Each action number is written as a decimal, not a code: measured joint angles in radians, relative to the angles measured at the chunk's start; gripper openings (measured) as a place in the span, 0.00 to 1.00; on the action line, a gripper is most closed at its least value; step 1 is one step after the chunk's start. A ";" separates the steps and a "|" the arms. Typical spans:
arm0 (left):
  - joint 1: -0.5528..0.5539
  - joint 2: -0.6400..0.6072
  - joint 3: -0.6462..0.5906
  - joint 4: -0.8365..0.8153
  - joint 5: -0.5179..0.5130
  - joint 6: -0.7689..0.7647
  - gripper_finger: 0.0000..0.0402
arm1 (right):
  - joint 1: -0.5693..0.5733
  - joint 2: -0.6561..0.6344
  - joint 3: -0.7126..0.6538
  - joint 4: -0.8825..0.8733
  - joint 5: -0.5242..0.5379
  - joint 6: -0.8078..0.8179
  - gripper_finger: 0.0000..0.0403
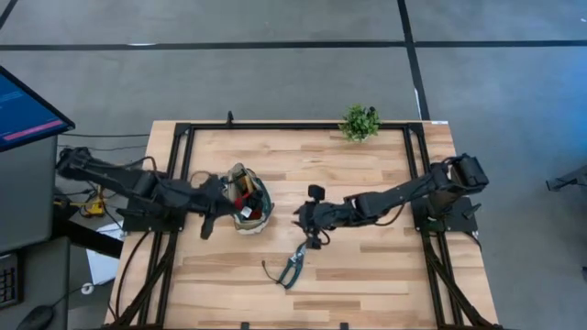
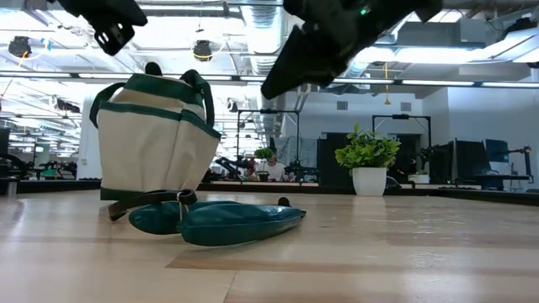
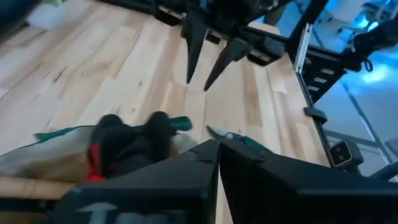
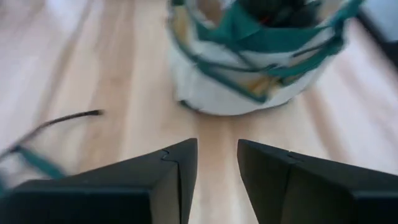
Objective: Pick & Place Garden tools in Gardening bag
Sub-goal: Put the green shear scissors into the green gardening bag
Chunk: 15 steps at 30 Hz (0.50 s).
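Right gripper [image 1: 307,223], fingers parted and empty, hovers above pruning shears [image 1: 293,267]; left gripper [image 1: 223,192] shut beside gardening bag [image 1: 249,203]. Risk: an off-centre descent nudges the shears aside.

A: Can any text, label, brand, number or sign be read in these views?

B: None can be read. A monitor [image 1: 27,110] is seen at the edge of the high view, and blue and pink bands are shown on its screen, but no letters or figures can be made out there.

A: Is anything printed on the gardening bag [image 2: 152,139]?

B: No lettering is seen on its canvas from the low view, the high view or the right wrist view.

A: And in the room behind the surface?

B: Lights, frames and screens are seen there, but nothing legible is carried by them.
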 joint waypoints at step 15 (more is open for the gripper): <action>-0.264 0.127 0.000 0.136 -0.148 0.003 0.00 | 0.054 0.009 0.000 0.002 -0.351 0.174 0.26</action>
